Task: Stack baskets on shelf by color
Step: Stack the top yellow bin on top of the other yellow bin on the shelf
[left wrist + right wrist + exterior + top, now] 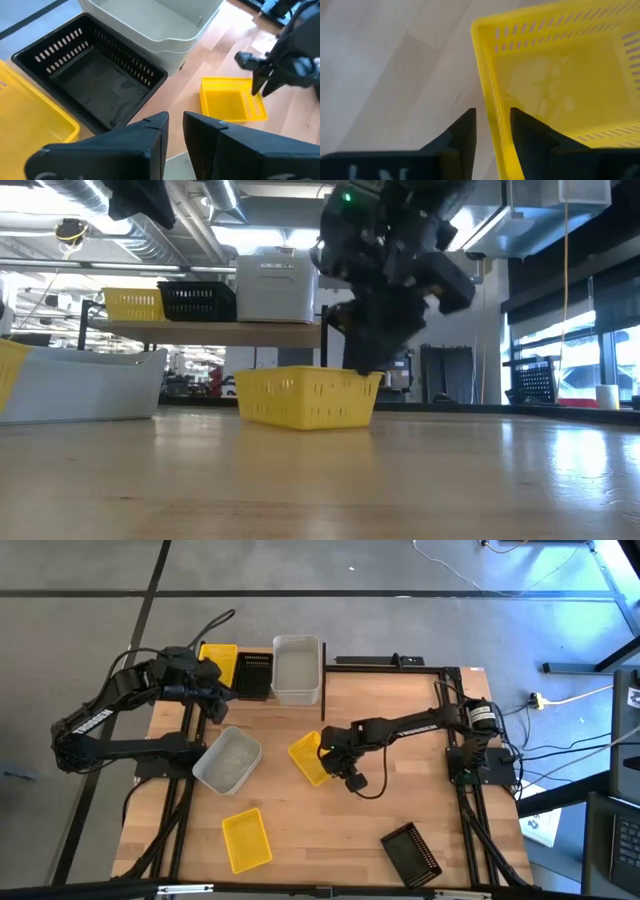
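Note:
A yellow basket (308,760) sits mid-table on its bottom, also seen in the low view (305,398). My right gripper (328,747) stands over its right-hand wall and is not shut on it (493,125). My left gripper (215,698) hovers over the shelf's (345,665) left part beside a black basket (85,75), fingers slightly apart (175,125) and holding nothing. On the shelf stand a yellow basket (220,662), the black basket (255,675) and a stack of white-grey baskets (297,668). My right gripper straddles the yellow basket's wall at its rim (496,97), one finger (465,135) outside and one inside the basket. The fingers come from above, pointing down. The basket's bottom rests on the table (300,425).
A white-grey basket (228,760) lies left of the mid-table yellow one. Another yellow basket (245,838) and a black basket (412,852) sit near the table's near edge. The shelf's black upright divider (323,680) stands right of the white-grey stack.

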### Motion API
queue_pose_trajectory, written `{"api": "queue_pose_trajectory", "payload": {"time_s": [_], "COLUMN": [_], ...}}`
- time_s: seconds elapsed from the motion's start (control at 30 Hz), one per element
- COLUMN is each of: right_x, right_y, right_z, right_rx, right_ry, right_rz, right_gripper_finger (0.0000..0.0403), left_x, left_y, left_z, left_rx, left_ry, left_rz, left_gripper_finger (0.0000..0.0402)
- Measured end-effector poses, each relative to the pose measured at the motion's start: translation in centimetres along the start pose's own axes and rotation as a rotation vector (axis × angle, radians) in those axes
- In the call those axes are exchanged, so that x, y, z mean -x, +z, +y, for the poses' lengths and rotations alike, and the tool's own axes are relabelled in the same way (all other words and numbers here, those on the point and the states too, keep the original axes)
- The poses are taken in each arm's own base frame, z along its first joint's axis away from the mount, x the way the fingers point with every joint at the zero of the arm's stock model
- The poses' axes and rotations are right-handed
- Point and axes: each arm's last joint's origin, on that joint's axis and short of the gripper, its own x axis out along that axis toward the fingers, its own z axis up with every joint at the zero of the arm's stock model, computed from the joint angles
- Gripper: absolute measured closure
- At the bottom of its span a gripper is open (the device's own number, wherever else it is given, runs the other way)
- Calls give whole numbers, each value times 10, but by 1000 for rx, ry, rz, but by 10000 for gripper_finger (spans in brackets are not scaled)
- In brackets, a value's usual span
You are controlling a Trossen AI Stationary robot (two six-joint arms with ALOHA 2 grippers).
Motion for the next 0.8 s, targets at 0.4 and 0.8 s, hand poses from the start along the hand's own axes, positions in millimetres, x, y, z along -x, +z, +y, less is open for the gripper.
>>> {"api": "queue_pose_trajectory", "payload": {"time_s": [0.4,0.8], "right_x": [50,120], "right_y": [35,61], "right_z": [-9,-23], "right_rx": [-253,-280], "right_ry": [80,70], "right_rz": [18,-2], "right_gripper_finger": [291,290], "left_x": [-7,-39], "left_y": [2,9], "left_z": [-1,-13], "left_rx": [-362,-776], "left_ry": [-29,-359], "left_rz": [17,44], "left_gripper_finger": [324,324]}}
